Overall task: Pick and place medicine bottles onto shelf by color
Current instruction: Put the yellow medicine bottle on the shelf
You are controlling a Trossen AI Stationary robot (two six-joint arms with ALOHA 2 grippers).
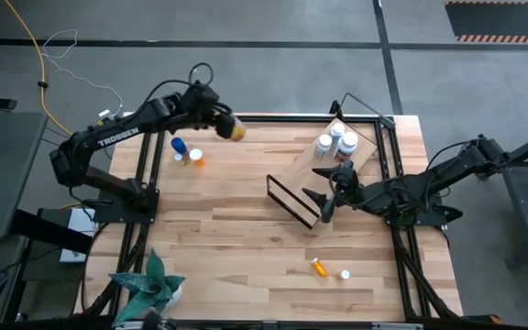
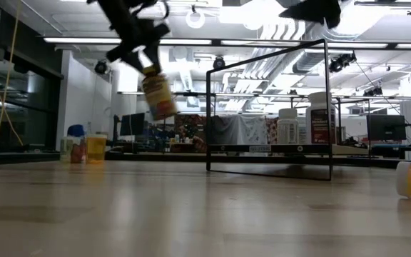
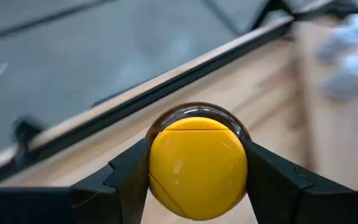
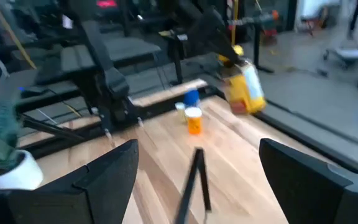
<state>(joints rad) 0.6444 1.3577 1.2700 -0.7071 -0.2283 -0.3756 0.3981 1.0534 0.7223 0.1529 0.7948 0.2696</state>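
The left claw [image 1: 230, 126] is clamped partway on the amber bottle [image 1: 235, 128] (yellow cap toward its wrist), lifted off the tabletop [image 1: 227, 229], seemingly tilted, arm stretched toward the shelf [image 1: 324, 179]. The right claw [image 1: 326, 203] gapes wide, empty, beside the shelf.

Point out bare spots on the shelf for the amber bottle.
The shelf is bare from its dark front edge back to the white bottles, crowded at its far end. The left gripper holds the amber bottle aloft.
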